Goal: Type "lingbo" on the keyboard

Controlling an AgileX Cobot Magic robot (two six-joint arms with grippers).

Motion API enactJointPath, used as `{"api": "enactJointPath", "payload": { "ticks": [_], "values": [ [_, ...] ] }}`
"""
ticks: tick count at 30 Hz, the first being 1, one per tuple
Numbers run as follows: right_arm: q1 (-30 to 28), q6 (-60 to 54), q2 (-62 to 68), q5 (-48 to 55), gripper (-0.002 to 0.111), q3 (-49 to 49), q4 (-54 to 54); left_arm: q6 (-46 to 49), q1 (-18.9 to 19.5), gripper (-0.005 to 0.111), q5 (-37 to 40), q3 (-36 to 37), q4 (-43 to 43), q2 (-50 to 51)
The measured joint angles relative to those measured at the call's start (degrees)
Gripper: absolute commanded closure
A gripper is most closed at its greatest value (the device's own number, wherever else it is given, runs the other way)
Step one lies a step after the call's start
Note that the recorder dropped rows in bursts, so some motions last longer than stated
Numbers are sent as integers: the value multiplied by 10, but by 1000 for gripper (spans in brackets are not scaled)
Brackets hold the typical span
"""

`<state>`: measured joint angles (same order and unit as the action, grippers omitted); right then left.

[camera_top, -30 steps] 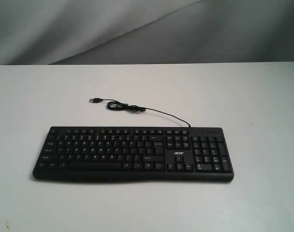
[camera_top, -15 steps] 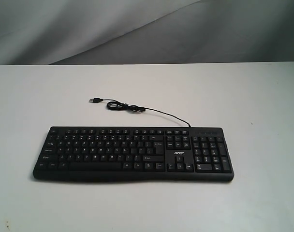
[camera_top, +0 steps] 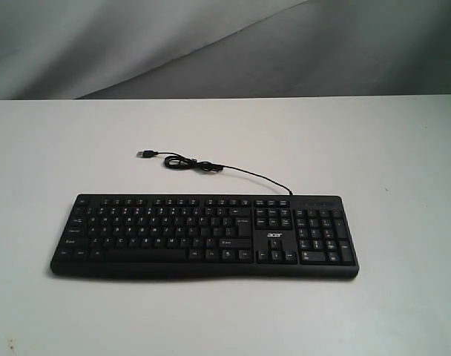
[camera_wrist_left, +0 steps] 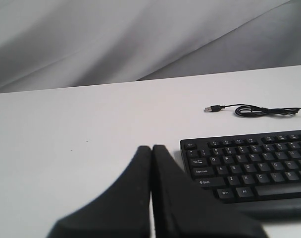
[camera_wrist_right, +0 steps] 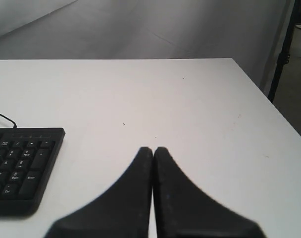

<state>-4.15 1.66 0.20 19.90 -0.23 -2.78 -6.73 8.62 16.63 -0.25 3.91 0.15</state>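
Keyboard unchanged over the last second, left gripper and right gripper both clenched empty off its ends; I judge typing not begun.

Black, white-lettered keyboard; black cable; white table; grey backdrop.

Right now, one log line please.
phase: pre-typing | left gripper: shut, clear of keyboard | right gripper: shut, clear of keyboard | key contact: none
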Motion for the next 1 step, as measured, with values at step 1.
{"api": "enactJointPath", "payload": {
  "ticks": [1],
  "values": [
    [0, 0, 0, 0, 108, 0, 0, 0, 0, 106, 0, 0, 0, 0]
  ]
}}
